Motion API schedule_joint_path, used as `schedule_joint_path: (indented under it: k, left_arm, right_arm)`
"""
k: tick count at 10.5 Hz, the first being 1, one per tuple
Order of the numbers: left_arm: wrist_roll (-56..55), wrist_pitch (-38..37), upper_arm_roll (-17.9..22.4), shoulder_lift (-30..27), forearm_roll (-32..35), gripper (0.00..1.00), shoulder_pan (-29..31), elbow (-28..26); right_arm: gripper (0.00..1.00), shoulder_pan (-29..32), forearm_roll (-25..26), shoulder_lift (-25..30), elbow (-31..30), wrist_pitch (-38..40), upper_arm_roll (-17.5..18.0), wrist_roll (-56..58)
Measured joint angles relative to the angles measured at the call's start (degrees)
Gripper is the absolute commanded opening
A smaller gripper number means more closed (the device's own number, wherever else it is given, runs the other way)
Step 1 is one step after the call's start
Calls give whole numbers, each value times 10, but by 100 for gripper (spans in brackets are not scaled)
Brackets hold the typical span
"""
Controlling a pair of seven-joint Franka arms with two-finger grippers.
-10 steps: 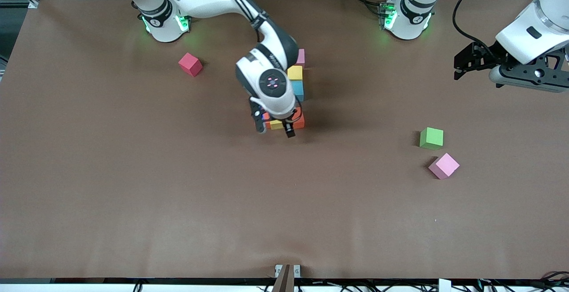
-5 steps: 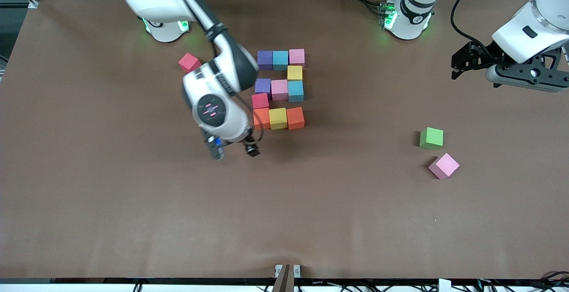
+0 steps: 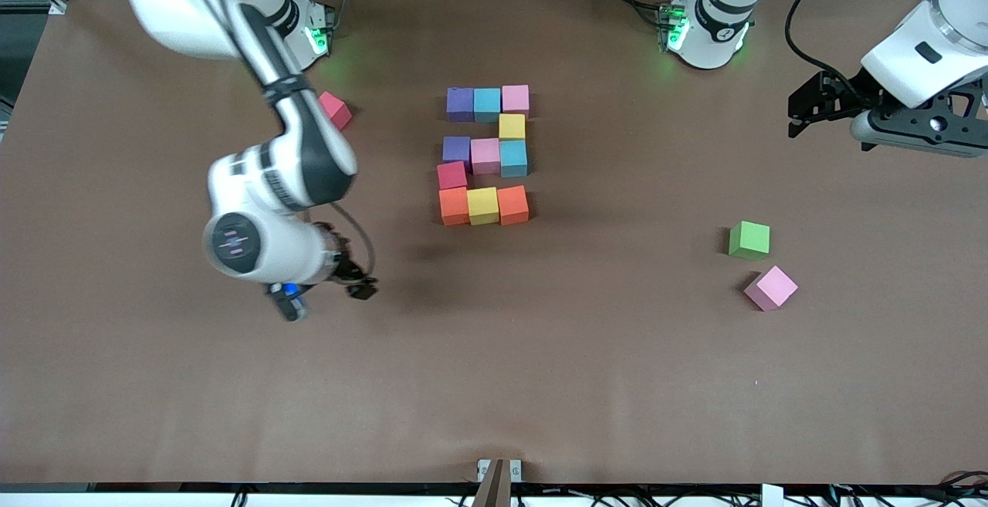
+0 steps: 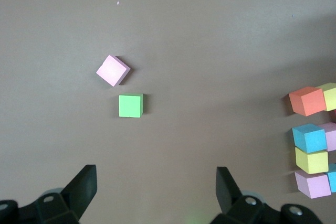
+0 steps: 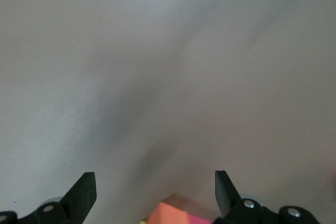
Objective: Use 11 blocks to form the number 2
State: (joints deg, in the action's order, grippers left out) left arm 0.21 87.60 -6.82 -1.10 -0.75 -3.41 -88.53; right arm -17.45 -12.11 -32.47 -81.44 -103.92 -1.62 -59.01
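Right gripper (image 3: 324, 300) withdrawn, spread, number 2 (image 3: 485, 156) well apart

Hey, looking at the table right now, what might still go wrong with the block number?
1. The right gripper hangs open over bare table beside the number 2; a low sweep back might knock its tightly packed cubes out of line.
2. Three loose cubes remain: red cube, green cube, pink cube. Adding any would likely spoil the digit.
3. The left gripper waits open at its table end, little risk.
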Motion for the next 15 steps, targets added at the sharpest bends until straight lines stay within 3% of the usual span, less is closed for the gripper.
schedule_joint_path:
  k: [3,6,9,11,15]
  left_arm:
    - [-14,0,1,0,0,100,3,0]
    - [-45,0,1,0,0,100,3,0]
    - [-50,-3,1,0,0,100,4,-1]
    - [-51,-9,2,0,0,100,4,-1]
    - [-52,-11,2,-1,0,100,4,-1]
  right_arm:
    - [100,90,0,75,0,76,18,252]
    - [100,138,15,142,-8,99,18,467]
    - [100,151,131,220,-9,102,63,490]
    - [100,190,145,263,-9,121,101,519]
    - [100,204,145,287,-9,169,108,550]
